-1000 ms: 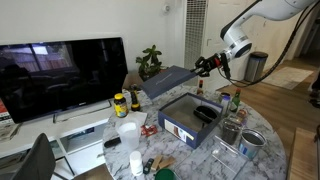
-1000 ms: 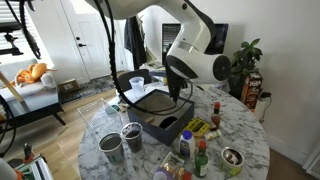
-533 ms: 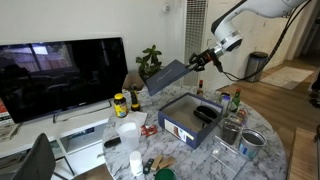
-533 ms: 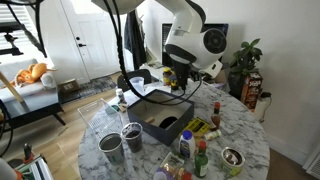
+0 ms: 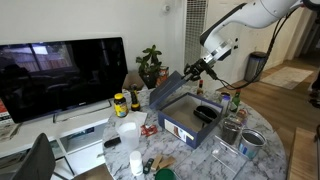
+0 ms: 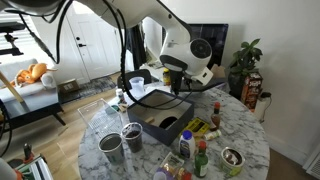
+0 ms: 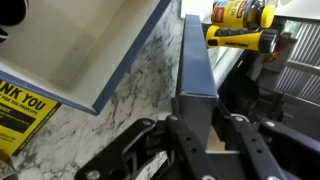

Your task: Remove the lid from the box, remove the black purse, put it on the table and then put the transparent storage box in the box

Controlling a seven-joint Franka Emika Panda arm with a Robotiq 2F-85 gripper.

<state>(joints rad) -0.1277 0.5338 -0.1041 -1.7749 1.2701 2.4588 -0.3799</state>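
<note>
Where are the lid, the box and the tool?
lid [image 5: 168,88]: an exterior view, middle of its tilted panel.
box [image 5: 185,130]: an exterior view, labelled side wall.
tool [image 7: 203,125]: wrist view, between fingertips, clamped on lid's side wall.

You have the lid [image 5: 168,88] off the box [image 5: 182,130], tilted above the table [image 5: 270,150].
From the box, the lid sits at ten o'clock; the black purse [image 5: 207,113] lies in the box, toward its three o'clock end.

The arm [image 5: 262,12] reaches in from high, tool [image 7: 200,125] clamped on the lid [image 7: 193,60].
</note>
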